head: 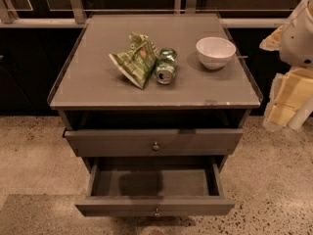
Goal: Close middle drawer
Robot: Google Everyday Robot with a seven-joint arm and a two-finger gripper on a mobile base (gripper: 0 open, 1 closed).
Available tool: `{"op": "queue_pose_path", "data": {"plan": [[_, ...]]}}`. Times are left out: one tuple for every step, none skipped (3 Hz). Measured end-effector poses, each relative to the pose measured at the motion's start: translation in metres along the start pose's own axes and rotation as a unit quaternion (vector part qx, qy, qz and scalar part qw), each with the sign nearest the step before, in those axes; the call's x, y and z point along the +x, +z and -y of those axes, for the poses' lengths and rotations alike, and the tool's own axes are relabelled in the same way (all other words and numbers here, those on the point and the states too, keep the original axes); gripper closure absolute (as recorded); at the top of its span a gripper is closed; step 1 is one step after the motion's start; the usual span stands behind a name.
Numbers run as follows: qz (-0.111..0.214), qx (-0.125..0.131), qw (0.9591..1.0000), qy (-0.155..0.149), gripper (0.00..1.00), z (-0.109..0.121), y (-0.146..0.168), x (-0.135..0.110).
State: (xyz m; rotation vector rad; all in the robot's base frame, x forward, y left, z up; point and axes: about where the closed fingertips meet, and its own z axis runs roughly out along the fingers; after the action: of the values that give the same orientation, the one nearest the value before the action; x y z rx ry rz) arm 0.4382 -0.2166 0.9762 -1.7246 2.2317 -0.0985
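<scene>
Evidently approach step: middle drawer [155,205] pulled far out, below slightly open top drawer [154,142]. Gripper [286,99] at right edge, well apart from it; open or closed, cannot tell. Next: reach drawer front, push straight in.

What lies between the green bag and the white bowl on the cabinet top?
The camera view shows a green can on its side between the green bag and the white bowl. The claw hangs right of the cabinet.
</scene>
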Motion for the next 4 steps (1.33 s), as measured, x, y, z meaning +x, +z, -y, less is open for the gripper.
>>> {"op": "queue_pose_path", "data": {"plan": [[0.0,0.0,1.0,0.0,0.0,0.0,0.0,0.0],[0.02,0.001,0.9996,0.018,0.0,-0.017,0.016,0.015],[0.083,0.0,0.9956,0.044,0.0,-0.06,0.049,0.034],[0.157,-0.022,0.9829,0.094,0.0,-0.1,0.118,0.055]]}}
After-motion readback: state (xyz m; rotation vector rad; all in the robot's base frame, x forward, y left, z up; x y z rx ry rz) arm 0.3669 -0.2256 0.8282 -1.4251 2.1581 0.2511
